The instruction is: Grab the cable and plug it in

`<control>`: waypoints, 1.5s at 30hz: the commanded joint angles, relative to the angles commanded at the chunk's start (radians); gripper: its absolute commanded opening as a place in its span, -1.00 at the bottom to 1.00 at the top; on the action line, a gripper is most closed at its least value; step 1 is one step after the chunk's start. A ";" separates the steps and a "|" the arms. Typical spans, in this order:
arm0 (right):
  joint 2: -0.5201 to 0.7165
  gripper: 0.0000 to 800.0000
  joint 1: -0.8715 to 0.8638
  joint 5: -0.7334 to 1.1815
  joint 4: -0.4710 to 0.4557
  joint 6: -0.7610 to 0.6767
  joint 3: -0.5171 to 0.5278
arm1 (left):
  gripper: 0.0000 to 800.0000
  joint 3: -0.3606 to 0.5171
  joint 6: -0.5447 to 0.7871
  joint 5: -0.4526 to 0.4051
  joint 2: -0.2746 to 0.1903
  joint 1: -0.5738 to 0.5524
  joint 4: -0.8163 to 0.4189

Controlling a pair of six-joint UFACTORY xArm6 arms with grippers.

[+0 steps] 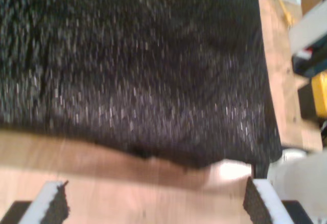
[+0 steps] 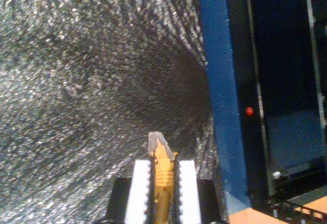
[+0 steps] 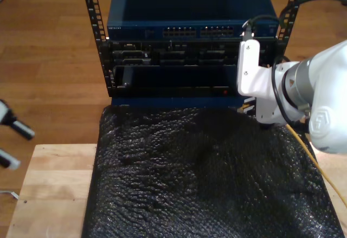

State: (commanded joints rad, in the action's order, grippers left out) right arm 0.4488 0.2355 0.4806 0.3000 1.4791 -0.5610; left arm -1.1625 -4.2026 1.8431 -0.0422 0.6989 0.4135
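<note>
My second gripper (image 2: 163,164) is shut on the orange-yellow cable (image 2: 162,183) just behind its clear plug (image 2: 156,142), which sticks out past the fingertips above the black mat (image 2: 76,106). The plug hangs beside the blue rack device (image 2: 219,81) without touching it. At the exterior view's right, the second arm (image 3: 303,94) reaches toward the rack front, and the cable (image 3: 306,150) trails back over the mat's edge. My first gripper (image 1: 153,203) is open over bare wood at the mat's border, and it appears at the exterior view's left edge (image 3: 13,143).
The rack (image 3: 187,59) stands behind the table, and a blue switch (image 3: 187,29) with rows of ports tops it. A red light (image 2: 249,111) glows on the rack front. The black mat (image 3: 206,178) covers most of the wooden table (image 3: 49,194).
</note>
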 joint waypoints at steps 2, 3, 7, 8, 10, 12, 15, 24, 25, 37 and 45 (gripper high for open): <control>-0.005 -1.00 0.000 0.000 0.000 -0.002 0.000 | 1.00 0.005 0.044 0.000 -0.014 0.029 -0.038; -0.008 -1.00 0.000 0.000 0.000 -0.002 0.000 | 1.00 0.006 0.069 0.003 -0.021 0.040 -0.057; -0.017 -1.00 0.000 0.000 0.000 -0.002 -0.002 | 1.00 0.054 0.172 0.005 -0.064 0.084 -0.132; -0.018 -1.00 0.000 0.000 0.000 -0.002 -0.002 | 1.00 0.071 0.196 0.005 -0.077 0.097 -0.157; -0.023 -1.00 0.000 0.000 0.000 -0.002 0.000 | 1.00 0.107 0.239 -0.002 -0.098 0.121 -0.206; -0.031 -1.00 0.000 0.000 0.000 -0.002 0.000 | 1.00 0.138 0.284 -0.002 -0.117 0.150 -0.242; -0.032 -1.00 0.000 -0.002 0.000 -0.002 0.006 | 1.00 0.181 0.362 -0.002 -0.133 0.201 -0.276; -0.058 -1.00 0.000 -0.005 0.002 -0.008 0.008 | 1.00 0.334 0.543 -0.035 -0.198 0.339 -0.365; -0.058 -1.00 0.000 -0.005 0.002 -0.008 0.008 | 1.00 0.348 0.554 -0.038 -0.204 0.350 -0.376; -0.069 -1.00 0.000 -0.005 0.000 -0.008 0.011 | 1.00 0.585 0.743 -0.044 -0.351 0.446 -0.483; -0.069 -1.00 -0.002 -0.003 0.000 -0.008 0.014 | 1.00 0.724 0.801 -0.187 -0.450 0.479 -0.528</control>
State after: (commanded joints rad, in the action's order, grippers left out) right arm 0.3798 0.2340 0.4776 0.3000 1.4714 -0.5472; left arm -0.4383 -3.4017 1.6560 -0.4918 1.1776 -0.1143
